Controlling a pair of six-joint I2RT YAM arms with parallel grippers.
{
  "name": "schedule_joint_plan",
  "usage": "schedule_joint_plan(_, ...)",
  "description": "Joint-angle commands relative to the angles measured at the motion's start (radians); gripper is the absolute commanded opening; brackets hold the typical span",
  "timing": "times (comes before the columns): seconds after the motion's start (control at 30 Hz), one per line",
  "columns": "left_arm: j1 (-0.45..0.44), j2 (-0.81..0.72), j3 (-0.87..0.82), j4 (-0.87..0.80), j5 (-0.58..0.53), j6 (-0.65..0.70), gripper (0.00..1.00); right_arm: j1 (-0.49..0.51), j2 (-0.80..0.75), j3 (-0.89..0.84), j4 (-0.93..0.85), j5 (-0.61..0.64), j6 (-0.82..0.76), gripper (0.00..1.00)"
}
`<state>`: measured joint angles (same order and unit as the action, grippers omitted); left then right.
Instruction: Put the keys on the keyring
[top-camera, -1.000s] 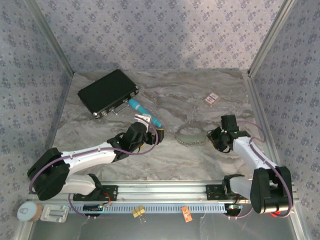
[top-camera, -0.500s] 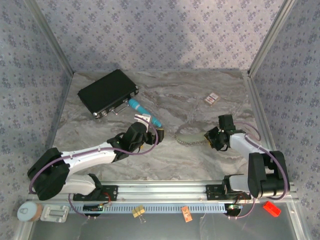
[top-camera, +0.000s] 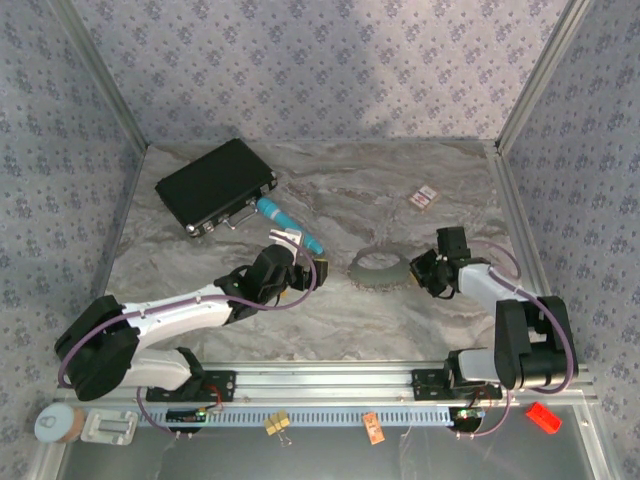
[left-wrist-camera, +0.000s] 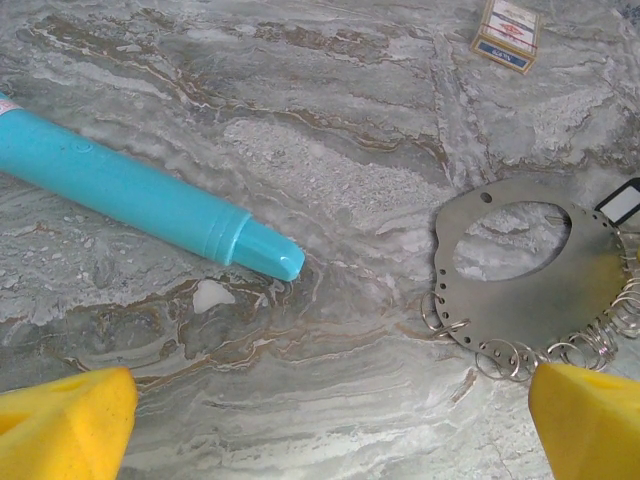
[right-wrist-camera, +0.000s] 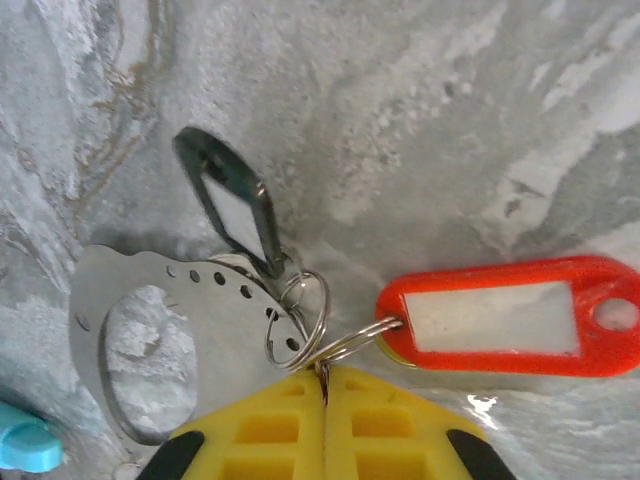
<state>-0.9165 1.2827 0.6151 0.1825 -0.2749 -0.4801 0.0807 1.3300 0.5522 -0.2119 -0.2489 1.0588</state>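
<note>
Red plastic first: the red key lies flat on the marble just ahead and to the right of my right gripper. Its thin ring runs back from the tag straight into the seam between my fingertips. Those yellow fingers are clenched tight together, and they look to be pinching that wire, though so little of it shows at the tips that I say so with some caution.

Ahead and to the left of the same fingertips sits the keyring, a flat metal oval with holes along its edge. One loop hangs from a hole there and carries a dark tag. My thin ring crosses that loop, but I cannot tell whether the two are linked. Nor can I tell whether the red key is hung yet, so I leave open whether the threading is done.

My left gripper is spread wide and holds nothing. The keyring lies ahead to its right, a teal tool ahead to its left.
</note>
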Motion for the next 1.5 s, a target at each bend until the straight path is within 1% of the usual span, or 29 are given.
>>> schedule_joint_plan(0.0, -0.005, -0.015, 0.037, -0.011, -0.007, 0.011, 1.00, 0.002, 0.004, 0.026, -0.035, 0.031, -0.067, 0.00)
schedule_joint_plan(0.2, -0.005, -0.030, 0.030, -0.020, -0.023, 0.016, 1.00, 0.026, -0.027, 0.088, -0.084, 0.030, -0.228, 0.00)
schedule_joint_plan(0.37, -0.005, -0.024, 0.029, -0.010, -0.018, 0.038, 1.00, 0.078, -0.034, 0.180, -0.162, 0.012, -0.397, 0.00)
schedule_joint_plan(0.43, -0.005, -0.020, 0.032, 0.005, -0.003, 0.068, 1.00, 0.104, -0.035, 0.223, -0.193, -0.006, -0.456, 0.00)
schedule_joint_plan(0.53, -0.006, -0.011, 0.039, 0.038, 0.011, 0.158, 1.00, 0.141, -0.038, 0.278, -0.207, -0.093, -0.545, 0.00)
schedule_joint_plan(0.63, -0.001, -0.002, 0.056, 0.059, 0.011, 0.295, 1.00, 0.176, -0.045, 0.331, -0.234, -0.128, -0.642, 0.00)
schedule_joint_plan(0.67, 0.011, 0.001, 0.062, 0.061, 0.032, 0.334, 1.00, 0.183, -0.044, 0.348, -0.243, -0.143, -0.675, 0.00)
schedule_joint_plan(0.77, 0.110, 0.020, 0.096, 0.039, 0.219, 0.388, 0.97, 0.204, -0.036, 0.395, -0.265, -0.197, -0.772, 0.00)
schedule_joint_plan(0.83, 0.179, 0.042, 0.126, 0.017, 0.353, 0.426, 0.95, 0.226, -0.030, 0.430, -0.291, -0.208, -0.841, 0.00)
schedule_joint_plan(0.87, 0.200, 0.054, 0.145, -0.006, 0.409, 0.458, 0.94, 0.235, -0.027, 0.443, -0.299, -0.212, -0.868, 0.00)
schedule_joint_plan(0.93, 0.243, 0.089, 0.209, -0.132, 0.586, 0.581, 0.94, 0.258, -0.019, 0.474, -0.314, -0.221, -0.921, 0.00)
schedule_joint_plan(1.07, 0.279, 0.175, 0.322, -0.326, 0.703, 0.721, 0.94, 0.303, -0.003, 0.514, -0.330, -0.239, -0.995, 0.00)
schedule_joint_plan(1.2, 0.319, 0.237, 0.374, -0.406, 0.762, 0.788, 0.85, 0.349, 0.002, 0.527, -0.328, -0.262, -1.051, 0.00)
schedule_joint_plan(1.3, 0.336, 0.253, 0.387, -0.450, 0.909, 0.865, 0.78, 0.370, 0.007, 0.539, -0.325, -0.269, -1.068, 0.00)
schedule_joint_plan(1.37, 0.336, 0.266, 0.385, -0.461, 0.983, 0.906, 0.70, 0.379, 0.014, 0.546, -0.325, -0.270, -1.075, 0.00)
schedule_joint_plan(1.4, 0.335, 0.275, 0.384, -0.463, 1.012, 0.922, 0.63, 0.384, 0.016, 0.545, -0.324, -0.272, -1.076, 0.00)
schedule_joint_plan(1.47, 0.335, 0.294, 0.389, -0.464, 1.050, 0.933, 0.53, 0.394, 0.020, 0.546, -0.322, -0.275, -1.076, 0.00)
